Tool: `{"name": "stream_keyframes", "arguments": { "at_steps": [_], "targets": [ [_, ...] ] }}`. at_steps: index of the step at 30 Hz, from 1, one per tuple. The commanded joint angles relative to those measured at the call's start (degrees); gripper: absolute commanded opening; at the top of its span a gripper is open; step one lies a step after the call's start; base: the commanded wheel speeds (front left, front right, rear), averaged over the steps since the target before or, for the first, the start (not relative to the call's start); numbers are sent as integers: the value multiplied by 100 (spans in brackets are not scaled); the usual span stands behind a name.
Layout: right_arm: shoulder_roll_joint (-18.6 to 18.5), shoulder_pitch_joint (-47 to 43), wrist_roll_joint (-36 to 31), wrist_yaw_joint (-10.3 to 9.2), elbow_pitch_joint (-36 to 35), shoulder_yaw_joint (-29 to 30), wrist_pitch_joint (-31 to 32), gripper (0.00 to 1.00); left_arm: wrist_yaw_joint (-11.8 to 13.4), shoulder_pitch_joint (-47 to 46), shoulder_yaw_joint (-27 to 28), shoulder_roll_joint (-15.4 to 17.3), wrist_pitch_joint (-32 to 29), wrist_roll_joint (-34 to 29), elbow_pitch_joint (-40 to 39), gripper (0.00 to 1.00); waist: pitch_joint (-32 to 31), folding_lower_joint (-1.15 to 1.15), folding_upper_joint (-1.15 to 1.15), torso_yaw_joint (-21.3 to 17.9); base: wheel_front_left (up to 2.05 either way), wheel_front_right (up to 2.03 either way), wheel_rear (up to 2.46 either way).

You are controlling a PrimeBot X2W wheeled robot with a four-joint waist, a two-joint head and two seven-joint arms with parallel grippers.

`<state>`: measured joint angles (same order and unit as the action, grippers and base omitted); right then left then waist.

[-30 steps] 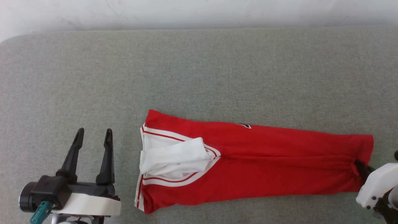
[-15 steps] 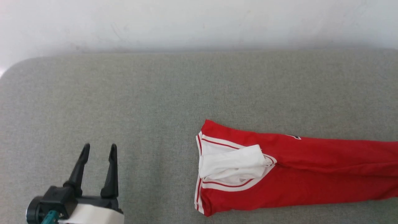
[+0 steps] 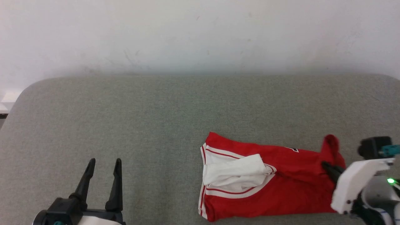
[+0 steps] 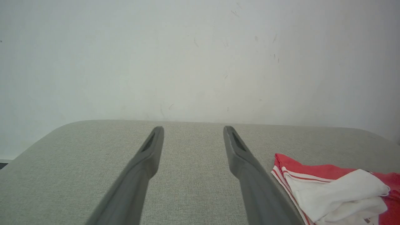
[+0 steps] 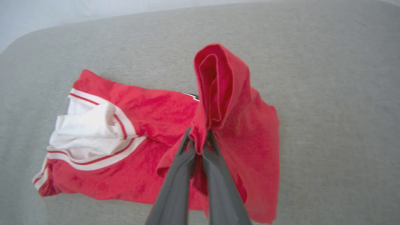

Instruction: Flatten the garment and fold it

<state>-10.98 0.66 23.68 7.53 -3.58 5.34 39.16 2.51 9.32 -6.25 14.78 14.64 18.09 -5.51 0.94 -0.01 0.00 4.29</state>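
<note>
Right gripper [image 5: 200, 142] clamped on garment [image 5: 147, 106] hem, red end bunched upright past the jaws. Rest lies flat beyond-left on grey cushion [image 5: 328, 78], white sleeve [image 5: 84, 128] farthest. Left gripper [image 3: 104, 161] spread wide, empty; garment off to its right.

**Camera arrangement: one head view, two wrist views**

The head camera looks forward and down from above the near side of the bench [image 3: 125, 125]. It stands far enough back to take in both far corners, the wall [image 3: 187, 37] behind, the left end effector [image 3: 105, 160] at lower left and the right end effector [image 3: 326, 165] at lower right. The left wrist camera sits low and faces almost level along its fingers, across the bench to the wall, with the garment [image 4: 337, 190] at its lower right corner. The right wrist camera looks slantwise forward and down at close range onto the garment. All three views share the garment's white-sleeved end and the bench around it.
</note>
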Motion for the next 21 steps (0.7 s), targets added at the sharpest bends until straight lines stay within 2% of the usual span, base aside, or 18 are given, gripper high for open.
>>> {"name": "stream_keyframes", "arguments": {
  "at_steps": [1, 6, 11, 16, 21],
  "targets": [
    [8, 61, 48, -4, -60, -115, 25, 0, -3, 58, -18, -23, -6, 29, -6, 100, 0, 1, 0, 43, 0, 0, 0],
    [-41, 355, 219, -4, -260, -1037, 141, 0, -20, 38, -70, -51, -8, 72, 27, 100, 71, 1, 0, 150, 0, 0, 0],
    [-6, 816, 314, -4, -114, -1891, 123, 0, -50, -65, -120, -62, -4, 85, 74, 100, 207, 1, 0, 278, 0, 0, 0],
    [108, 1348, 235, -4, 421, -2585, 40, 0, -83, -233, -186, -128, 4, 106, 140, 100, 416, 1, 0, 414, 0, 0, 0],
    [294, 1789, 22, -4, 1317, -2989, -31, 0, -141, -414, -259, -217, 15, 118, 251, 100, 603, 1, 0, 551, 0, 0, 0]
  ]
}}
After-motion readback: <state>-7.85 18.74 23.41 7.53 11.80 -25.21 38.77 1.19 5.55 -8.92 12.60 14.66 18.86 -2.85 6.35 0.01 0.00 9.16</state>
